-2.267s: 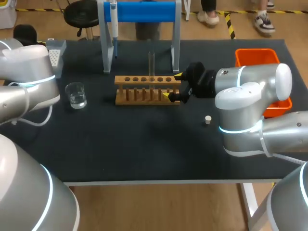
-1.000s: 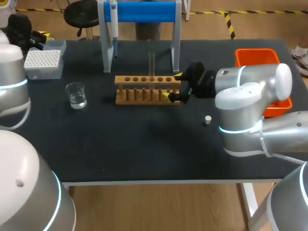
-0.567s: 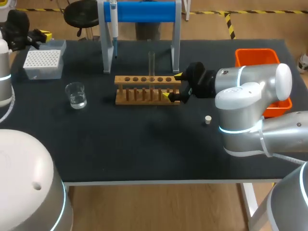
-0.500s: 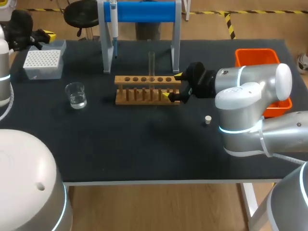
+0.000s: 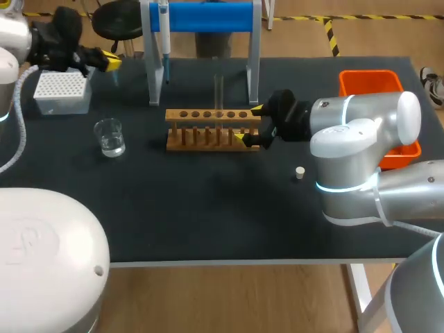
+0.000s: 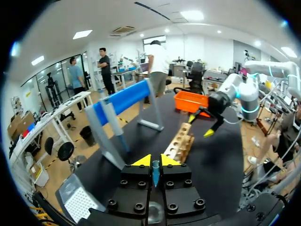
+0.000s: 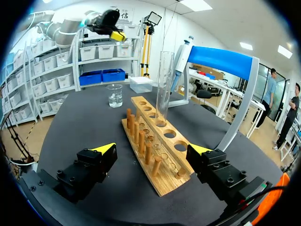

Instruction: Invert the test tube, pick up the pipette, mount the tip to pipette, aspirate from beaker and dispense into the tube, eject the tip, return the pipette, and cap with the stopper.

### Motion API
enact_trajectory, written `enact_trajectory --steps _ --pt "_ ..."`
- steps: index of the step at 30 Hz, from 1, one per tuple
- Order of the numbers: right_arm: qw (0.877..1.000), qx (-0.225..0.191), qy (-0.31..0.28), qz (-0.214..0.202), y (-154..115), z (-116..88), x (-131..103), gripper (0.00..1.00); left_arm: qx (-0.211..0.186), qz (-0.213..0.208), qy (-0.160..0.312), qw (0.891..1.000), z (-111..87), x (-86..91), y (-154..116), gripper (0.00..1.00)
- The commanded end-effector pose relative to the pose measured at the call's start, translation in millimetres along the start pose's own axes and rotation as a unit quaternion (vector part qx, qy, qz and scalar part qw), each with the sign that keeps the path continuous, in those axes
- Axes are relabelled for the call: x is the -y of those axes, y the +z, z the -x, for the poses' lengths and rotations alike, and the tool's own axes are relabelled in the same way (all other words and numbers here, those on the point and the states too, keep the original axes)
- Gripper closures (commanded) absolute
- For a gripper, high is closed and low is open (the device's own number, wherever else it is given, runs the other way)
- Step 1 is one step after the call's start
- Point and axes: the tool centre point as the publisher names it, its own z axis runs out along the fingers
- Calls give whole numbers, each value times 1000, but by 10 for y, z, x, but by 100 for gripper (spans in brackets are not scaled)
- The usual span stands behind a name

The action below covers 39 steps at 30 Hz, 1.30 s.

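Observation:
A clear test tube [image 5: 218,90] stands upright in the wooden rack [image 5: 208,128]. My right gripper [image 5: 250,125] is open around the rack's right end; in the right wrist view the rack [image 7: 155,146] lies between its fingers, which stand clear of it, with the tube [image 7: 164,80] ahead. My left gripper [image 5: 107,62] hovers at the back left, beside the white tip box [image 5: 62,90], shut on a small blue pipette tip [image 6: 155,172]. The pipette [image 5: 164,31] hangs on the blue stand [image 5: 205,17]. The beaker [image 5: 109,137] sits left of the rack. The stopper [image 5: 300,172] lies front right of the rack.
An orange bin [image 5: 371,83] stands at the table's right edge, partly behind my right arm. The stand's two uprights rise just behind the rack.
My left gripper has swung rightward from the far left, past the tip box toward the stand. The right arm, rack and tube have not moved.

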Motion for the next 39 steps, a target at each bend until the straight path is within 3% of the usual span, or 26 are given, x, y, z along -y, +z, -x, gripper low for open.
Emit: enact_trajectory --steps 1,9,20,31,39 --pt "1000 1 0 1 5 -4 6 0 -15 40 -2 999 -372 170 55 100" --pt "1000 1 0 1 5 -4 6 0 -59 22 23 998 -919 502 366 100" --pt "1000 1 0 1 5 -4 6 0 -78 23 36 996 -1375 835 556 100" --pt "1000 1 0 1 5 -4 6 0 -98 -12 48 994 -1668 1036 760 100" --pt "1000 1 0 1 5 -4 6 0 -104 -21 48 993 -1719 1082 828 100"
